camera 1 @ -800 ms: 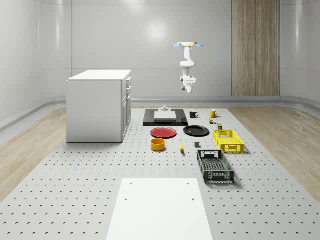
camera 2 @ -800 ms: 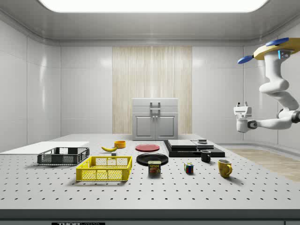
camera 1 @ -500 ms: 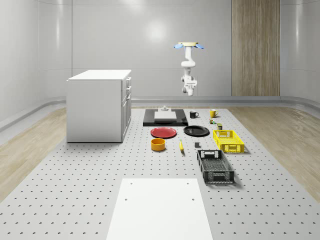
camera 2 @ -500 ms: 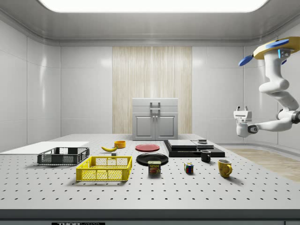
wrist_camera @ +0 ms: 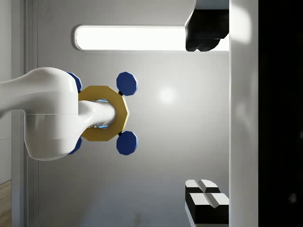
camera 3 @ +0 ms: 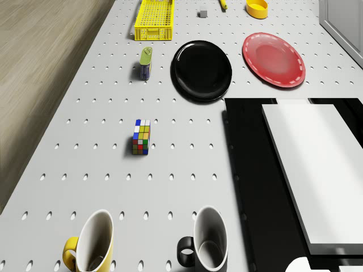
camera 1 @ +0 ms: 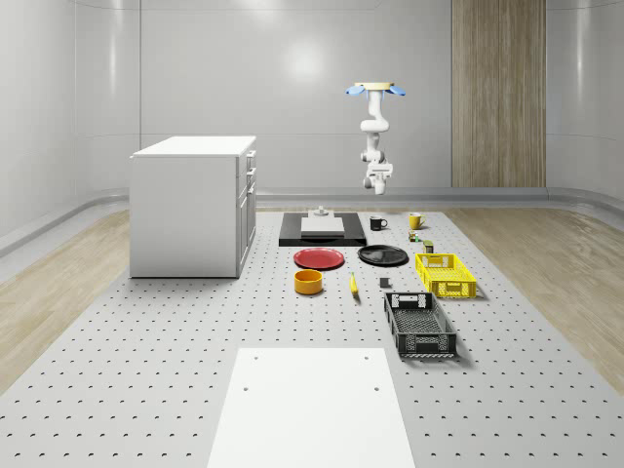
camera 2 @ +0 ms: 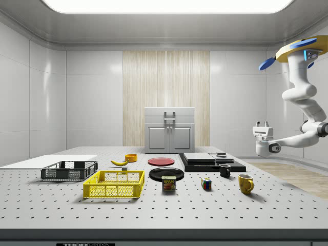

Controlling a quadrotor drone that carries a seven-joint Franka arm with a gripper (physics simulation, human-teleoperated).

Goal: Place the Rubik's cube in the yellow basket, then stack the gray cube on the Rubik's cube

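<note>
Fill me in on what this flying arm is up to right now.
The drone hovers high beyond the far end of the table, its gripper raised in the air, wide open and holding nothing. Nothing is handled yet: the Rubik's cube sits on the table near the yellow mug and black mug, the yellow basket holds nothing, and the gray cube rests on the table beside the basket.

Two baskets (camera 1: pixel 445 274) (camera 1: pixel 419 324), two plates (camera 3: pixel 203 69) (camera 3: pixel 274 59), two mugs (camera 3: pixel 91 245) (camera 3: pixel 206 241). One Rubik's cube (camera 3: pixel 141 136), gray cube (camera 3: pixel 202 13), can (camera 3: pixel 146 63), bowl (camera 3: pixel 257 7), banana (camera 1: pixel 353 285).
</note>
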